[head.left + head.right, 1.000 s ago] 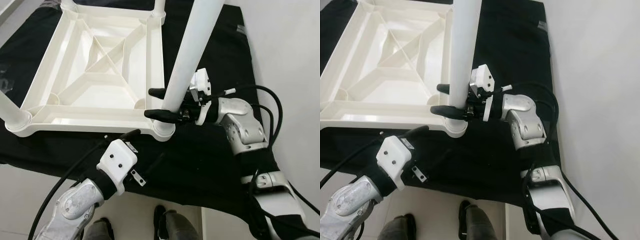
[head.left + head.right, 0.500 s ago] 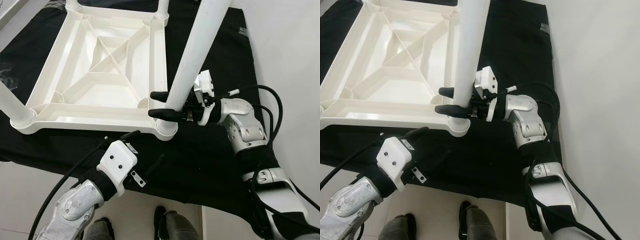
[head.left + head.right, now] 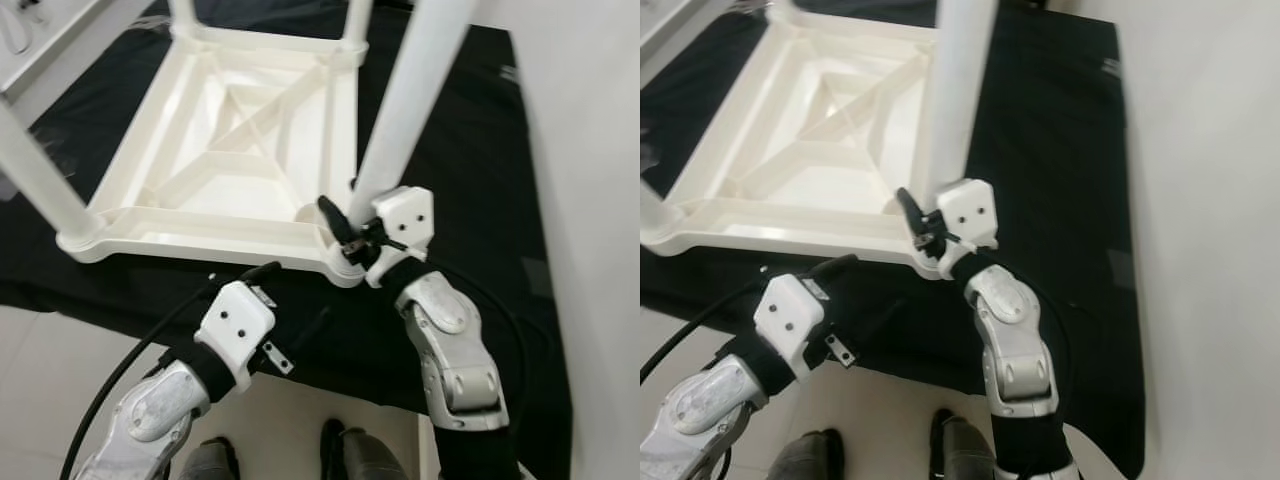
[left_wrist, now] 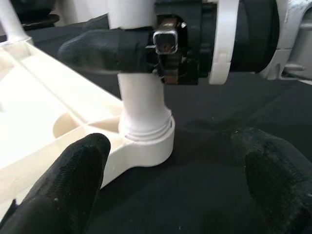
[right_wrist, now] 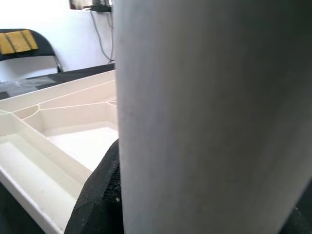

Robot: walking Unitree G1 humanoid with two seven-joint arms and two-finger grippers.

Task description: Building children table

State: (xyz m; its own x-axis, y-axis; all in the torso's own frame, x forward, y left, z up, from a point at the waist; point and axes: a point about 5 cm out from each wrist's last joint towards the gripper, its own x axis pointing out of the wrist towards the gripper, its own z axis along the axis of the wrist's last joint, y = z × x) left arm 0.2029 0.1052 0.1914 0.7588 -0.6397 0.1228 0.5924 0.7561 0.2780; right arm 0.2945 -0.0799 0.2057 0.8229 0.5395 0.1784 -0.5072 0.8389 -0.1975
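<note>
A white plastic children's table [image 3: 200,225] lies upside down on a black cloth [image 3: 470,200], its ribbed underside facing up. Its near-right leg [image 3: 405,110] stands in the corner socket [image 3: 340,268]. My right gripper [image 3: 345,225] is shut on that leg just above the socket; in the left wrist view one of its black fingers [image 4: 107,48] wraps across the leg [image 4: 141,102]. My left gripper [image 4: 175,190] is open, low in front of the same corner and touching nothing. The right wrist view is mostly leg [image 5: 209,117].
Another leg [image 3: 40,180] stands at the near-left corner, and two more [image 3: 358,15] rise at the far corners. The cloth's front edge [image 3: 150,320] drops to pale floor by my feet. A white board [image 3: 60,40] is at far left. A black chair [image 5: 24,44] stands behind.
My right arm has swung from the right side round to the front of the leg, its gripper still holding the leg's base. The camera has shifted. The left arm stays put.
</note>
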